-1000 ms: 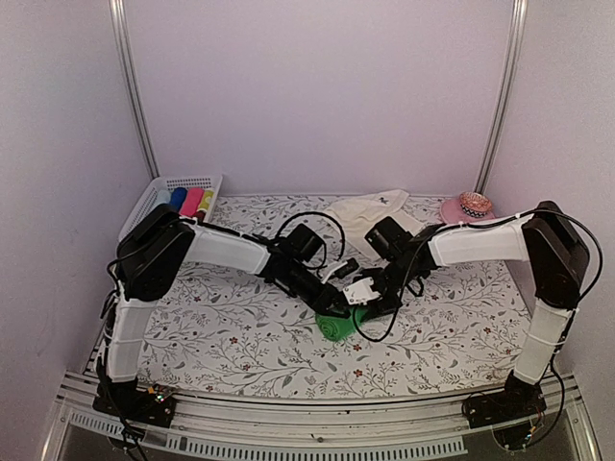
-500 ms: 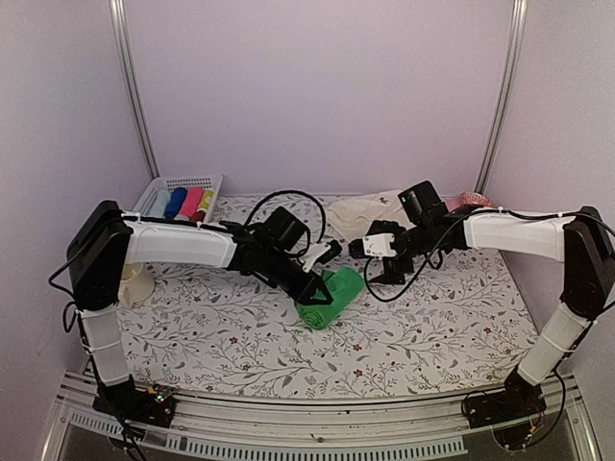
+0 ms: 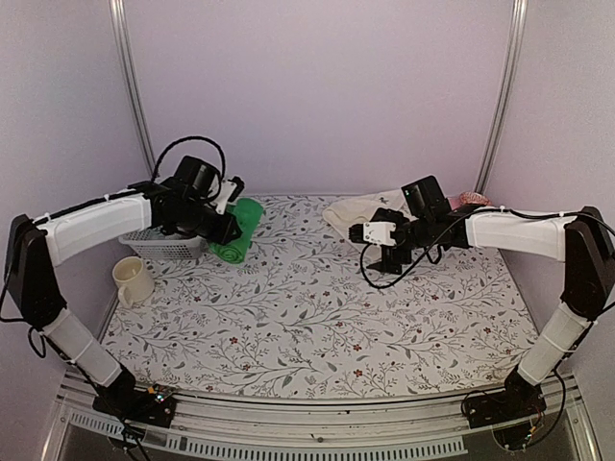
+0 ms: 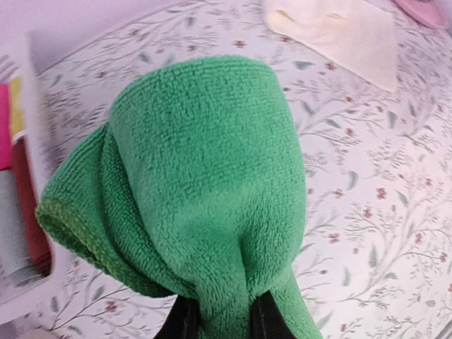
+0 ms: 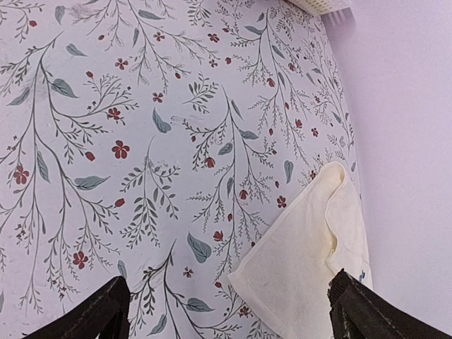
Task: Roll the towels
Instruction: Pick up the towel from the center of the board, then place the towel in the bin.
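The green towel (image 3: 242, 229) is rolled into a short cylinder and hangs off the table at the back left, beside the basket. My left gripper (image 3: 227, 223) is shut on it. In the left wrist view the green roll (image 4: 205, 176) fills the frame, with both dark fingertips (image 4: 185, 321) pinching its lower end, the left gripper (image 4: 222, 319). The cream-white towel (image 3: 357, 211) lies flat and rumpled at the back centre. My right gripper (image 3: 382, 257) hovers open just in front of it. In the right wrist view the cream towel's corner (image 5: 304, 268) lies between the wide-apart fingers of the right gripper (image 5: 229, 314).
A white basket (image 3: 159, 245) holding coloured rolls (image 4: 14, 198) stands at the back left under my left arm. A cream mug (image 3: 132, 280) stands near the left edge. A pink dish (image 3: 471, 200) sits at the back right. Walls close in on three sides.
My left arm has carried the green roll from the table's middle to the back left by the basket. My right gripper has opened wide and drawn back toward the cream towel.
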